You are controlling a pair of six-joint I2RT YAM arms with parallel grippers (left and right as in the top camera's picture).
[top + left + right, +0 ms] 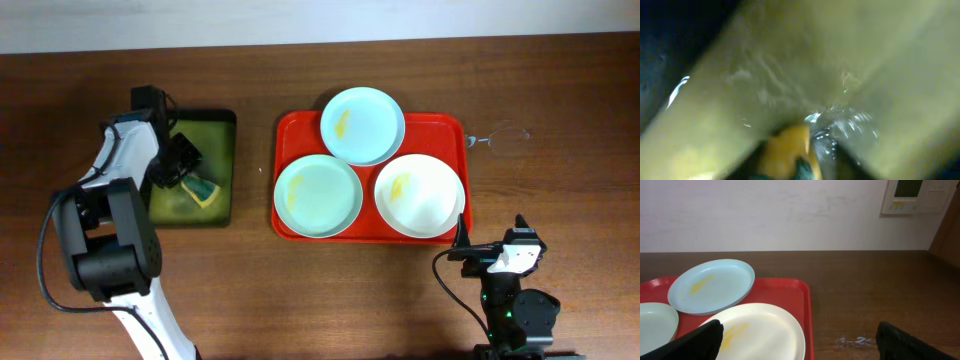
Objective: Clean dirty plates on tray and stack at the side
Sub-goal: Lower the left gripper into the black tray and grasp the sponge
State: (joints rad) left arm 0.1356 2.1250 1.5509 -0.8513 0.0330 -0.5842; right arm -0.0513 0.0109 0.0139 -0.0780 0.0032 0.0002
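three smeared plates [362,125] [318,197] [419,195], two mint, one white, flat on the red tray [290,135]

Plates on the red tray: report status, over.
Left gripper down in dark tray by sponge, jaws unreadable. Right gripper parked, jaws open, empty. Three plates on red tray, all smeared yellow, none stacked. Nothing atop them.

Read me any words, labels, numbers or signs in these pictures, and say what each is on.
None can be read.
Wall panel: a small yellowish label below its screen, too small and blurred to read.
Red tray, back plate, left plate, white plate: no print shows.
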